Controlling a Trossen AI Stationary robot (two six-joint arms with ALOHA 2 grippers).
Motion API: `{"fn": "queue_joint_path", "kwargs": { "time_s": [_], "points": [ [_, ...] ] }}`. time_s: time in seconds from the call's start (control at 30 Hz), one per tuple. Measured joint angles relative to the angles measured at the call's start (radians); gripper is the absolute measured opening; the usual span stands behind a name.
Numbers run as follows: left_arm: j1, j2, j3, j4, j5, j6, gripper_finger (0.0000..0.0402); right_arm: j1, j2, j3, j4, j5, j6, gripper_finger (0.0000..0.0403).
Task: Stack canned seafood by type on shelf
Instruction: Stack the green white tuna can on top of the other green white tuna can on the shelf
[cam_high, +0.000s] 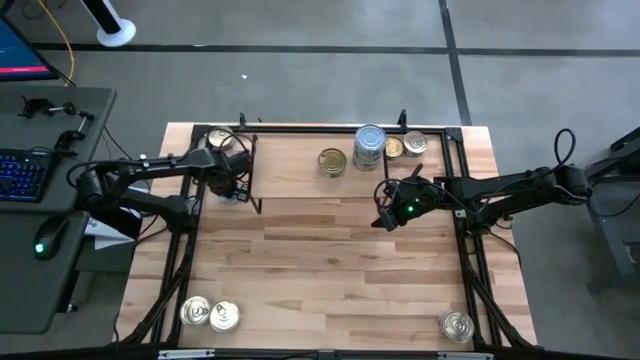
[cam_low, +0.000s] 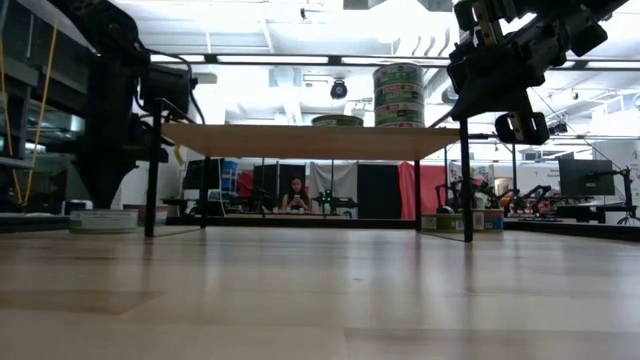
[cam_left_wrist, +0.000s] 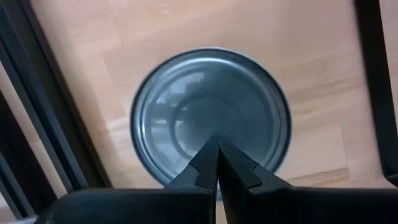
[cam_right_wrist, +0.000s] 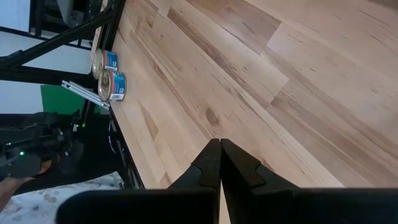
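Silver tin (cam_left_wrist: 211, 118) sits directly under your left gripper (cam_left_wrist: 217, 163), fingers pressed together, nothing held. Your right gripper (cam_right_wrist: 220, 163) hangs closed and empty above the table (cam_high: 330, 270).

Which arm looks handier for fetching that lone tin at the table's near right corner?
The right, probably. Its gripper hangs shut and empty on that side of the table, while the left gripper is far off, shut above a silver tin. The lone tin lies unobstructed.

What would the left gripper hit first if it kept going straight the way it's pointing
Probably the silver tin: the left gripper, fingers shut, points straight at its top. How much gap remains is unclear.
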Motion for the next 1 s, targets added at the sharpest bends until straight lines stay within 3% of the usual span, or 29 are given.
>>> {"fn": "queue_joint_path", "kwargs": {
  "time_s": [0.2,0.47,1.0],
  "points": [
    [-0.066,-0.001,0.001,-0.018,-0.001,-0.100,0.0000,0.000,0.000,0.000,0.000,0.000,0.000,0.0000],
    [-0.116,-0.004,-0.017,0.016,-0.002,-0.120,0.0000,0.000,0.000,0.000,0.000,0.000,-0.004,0.0000],
    [-0.029,-0.058,-0.014,0.042,-0.145,-0.111,0.0000,0.000,0.000,0.000,0.000,0.000,-0.011,0.0000]
  ]
}}
